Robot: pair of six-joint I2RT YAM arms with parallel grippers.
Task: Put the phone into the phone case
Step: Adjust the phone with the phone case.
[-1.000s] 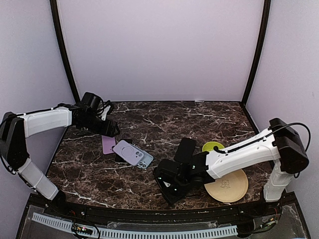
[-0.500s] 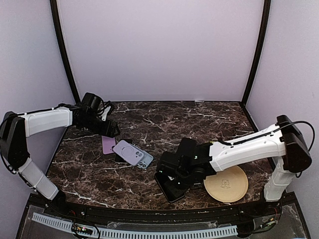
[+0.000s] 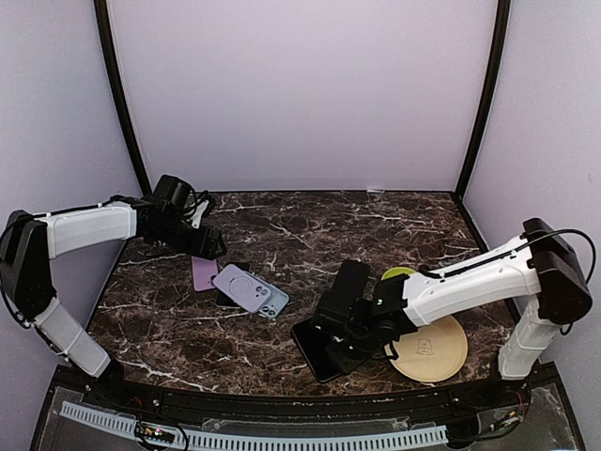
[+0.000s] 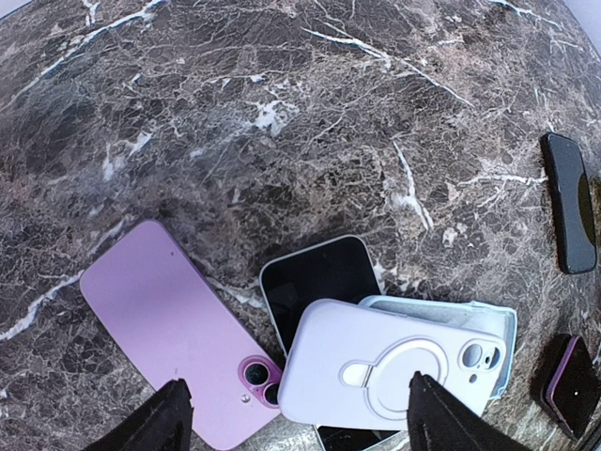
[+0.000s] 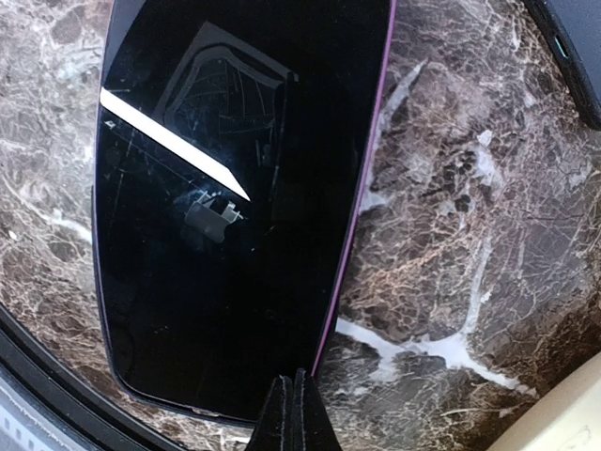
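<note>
Our right claw (image 5: 289,413), pinched shut, sits at the edge of the phone (image 5: 235,188), we judge to nudge it; our left claw (image 4: 299,418) hovers wide, well apart.

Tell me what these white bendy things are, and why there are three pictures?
They are two robot arms bolted to a marble table. One picture looks down from above; the other two come from a small camera on each wrist. On the table lie a purple phone, a lilac case overlapping another phone and a pale blue case, a flat black thing, a tan disc and a green disc. The left arm's fingers are open near that pile, holding nothing. The right arm's fingers are shut at the edge of a dark-screened phone, not gripping it.
</note>
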